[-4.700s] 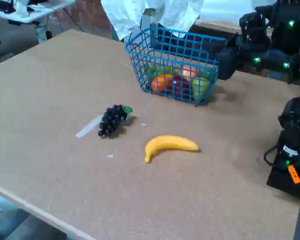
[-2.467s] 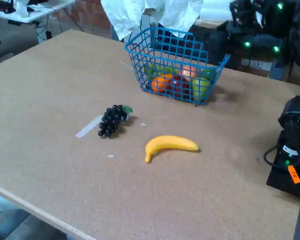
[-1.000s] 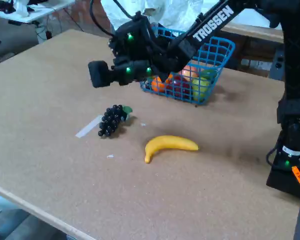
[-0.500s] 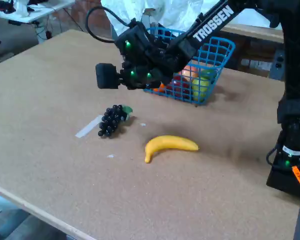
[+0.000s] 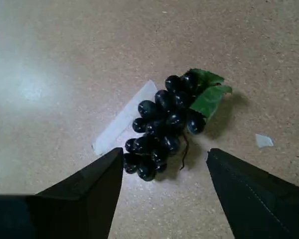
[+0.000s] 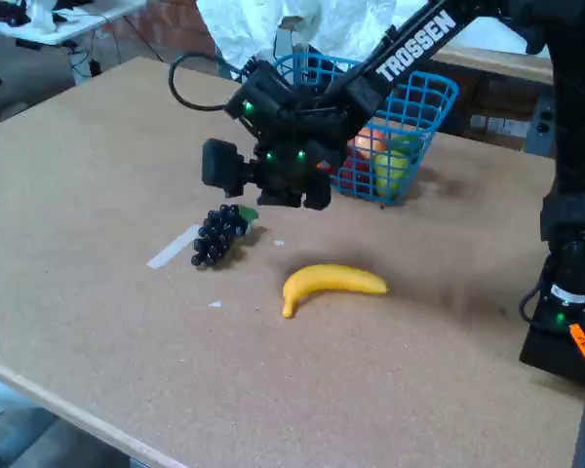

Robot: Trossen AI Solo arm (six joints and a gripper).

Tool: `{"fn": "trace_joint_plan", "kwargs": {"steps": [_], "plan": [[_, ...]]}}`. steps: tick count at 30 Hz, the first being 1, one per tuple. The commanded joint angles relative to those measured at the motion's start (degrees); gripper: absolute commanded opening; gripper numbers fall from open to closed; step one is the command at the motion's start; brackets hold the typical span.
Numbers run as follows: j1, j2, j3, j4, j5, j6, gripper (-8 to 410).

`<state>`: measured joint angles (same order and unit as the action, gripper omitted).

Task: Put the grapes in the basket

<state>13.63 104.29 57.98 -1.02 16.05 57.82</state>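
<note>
The grapes [image 5: 162, 124] are a dark purple-black bunch with a green leaf, lying on the brown tabletop. In the wrist view they sit just beyond and between my two black fingers [image 5: 94, 184], which stand wide apart with nothing held. My gripper [image 5: 164, 155] is open above the near end of the bunch. In the fixed view the gripper [image 6: 292, 198] hangs above and slightly right of the grapes [image 6: 217, 234], not touching them. The blue wire basket [image 6: 424, 107] stands behind the arm, with colourful toy fruit inside.
A yellow banana [image 6: 331, 281] lies to the right of the grapes. A white strip [image 6: 173, 247] lies against the bunch's left side, and a small white scrap [image 5: 263, 141] sits nearby. Black equipment [image 6: 565, 292] stands at the table's right edge.
The arm has swung in from the right past the basket, and over the last second its head has dropped lower and shifted right, closer above the grapes. The grapes and banana have not moved.
</note>
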Motion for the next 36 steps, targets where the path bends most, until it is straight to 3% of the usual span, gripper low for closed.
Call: {"fn": "trace_joint_plan", "kwargs": {"steps": [1,7,13,20,27,36], "plan": [[-0.6,1.0,0.1,-0.4,0.3,0.4,232],[-2.1,5.5,0.1,4.5,-6.2,-0.8,232],[-2.8,9.9,0.7,12.4,-6.2,-1.2,232],[-3.2,14.9,8.4,11.0,-7.0,-4.1,232],[-3.1,20.8,17.6,2.6,-7.3,-5.4,232],[-2.8,21.4,18.4,-0.4,-4.1,-3.4,232]]}}
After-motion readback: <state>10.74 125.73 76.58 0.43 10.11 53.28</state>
